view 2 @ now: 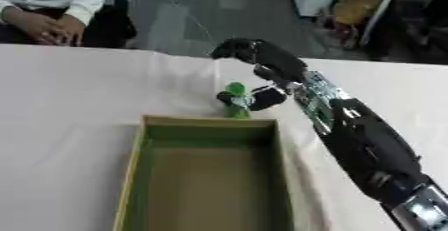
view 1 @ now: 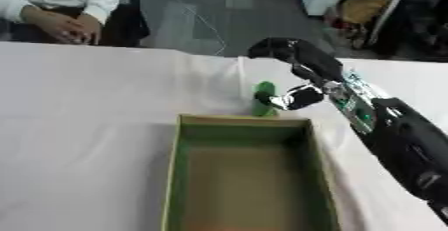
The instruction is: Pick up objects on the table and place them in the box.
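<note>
A small green object point(view 1: 262, 101) stands upright on the white table, just beyond the far wall of the box. The box point(view 1: 175, 175) is an open oblong carton with green walls and a brownish floor, lying in the near middle. My right arm comes in from the lower right. My right hand point(view 1: 308, 67) hangs over the green object from the right. Its thumb point(view 1: 296, 97) reaches across the object's near side, while its dark fingers point(view 1: 273, 47) arch well above and behind the object without closing on it. My left hand shows in neither view.
A white cloth point(view 1: 87, 105) covers the table, with a crease running back from near the middle of the box's far wall. The table's far edge point(view 1: 131, 47) meets a grey floor. My right forearm point(view 1: 407, 145) lies along the box's right side.
</note>
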`<state>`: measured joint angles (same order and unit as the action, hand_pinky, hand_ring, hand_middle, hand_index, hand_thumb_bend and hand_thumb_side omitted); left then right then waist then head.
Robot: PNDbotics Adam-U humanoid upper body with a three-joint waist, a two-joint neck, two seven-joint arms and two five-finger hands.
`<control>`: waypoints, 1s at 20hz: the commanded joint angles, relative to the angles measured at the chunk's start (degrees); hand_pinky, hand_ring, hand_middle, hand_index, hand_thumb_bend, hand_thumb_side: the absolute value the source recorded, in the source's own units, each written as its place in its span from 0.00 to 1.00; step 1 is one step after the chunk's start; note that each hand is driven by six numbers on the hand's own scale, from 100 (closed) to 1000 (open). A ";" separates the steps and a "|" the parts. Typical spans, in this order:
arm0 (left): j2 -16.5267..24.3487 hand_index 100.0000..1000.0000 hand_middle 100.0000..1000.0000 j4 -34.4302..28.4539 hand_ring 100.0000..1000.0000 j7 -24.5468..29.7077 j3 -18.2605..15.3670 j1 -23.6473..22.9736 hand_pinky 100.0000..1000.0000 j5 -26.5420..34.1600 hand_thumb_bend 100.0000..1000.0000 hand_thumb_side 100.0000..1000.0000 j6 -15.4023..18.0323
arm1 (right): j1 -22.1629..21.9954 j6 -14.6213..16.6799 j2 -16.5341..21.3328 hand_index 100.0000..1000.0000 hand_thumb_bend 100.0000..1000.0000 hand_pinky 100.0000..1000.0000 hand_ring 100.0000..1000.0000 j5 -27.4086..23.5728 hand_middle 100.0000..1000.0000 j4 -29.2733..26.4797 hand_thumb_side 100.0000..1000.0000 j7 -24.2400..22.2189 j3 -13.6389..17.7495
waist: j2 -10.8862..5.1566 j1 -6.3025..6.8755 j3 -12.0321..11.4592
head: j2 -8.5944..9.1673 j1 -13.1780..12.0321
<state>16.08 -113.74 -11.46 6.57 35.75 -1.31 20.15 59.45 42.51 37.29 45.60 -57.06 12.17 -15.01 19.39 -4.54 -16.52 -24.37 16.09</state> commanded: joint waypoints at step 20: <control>-0.35 0.80 0.75 -0.85 0.59 0.29 0.25 1.69 0.61 0.20 0.26 0.59 0.22 | -0.64 2.71 2.44 0.84 0.35 0.50 0.63 -2.76 0.72 0.66 0.71 -0.19 1.20 | 1.25 0.13 -0.97 | 2.18 -0.44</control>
<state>15.58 -113.74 -11.38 6.86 36.59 -1.24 20.21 58.36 45.25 37.66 43.31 -56.00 12.13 -14.60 21.75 -4.74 -17.44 -22.93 16.03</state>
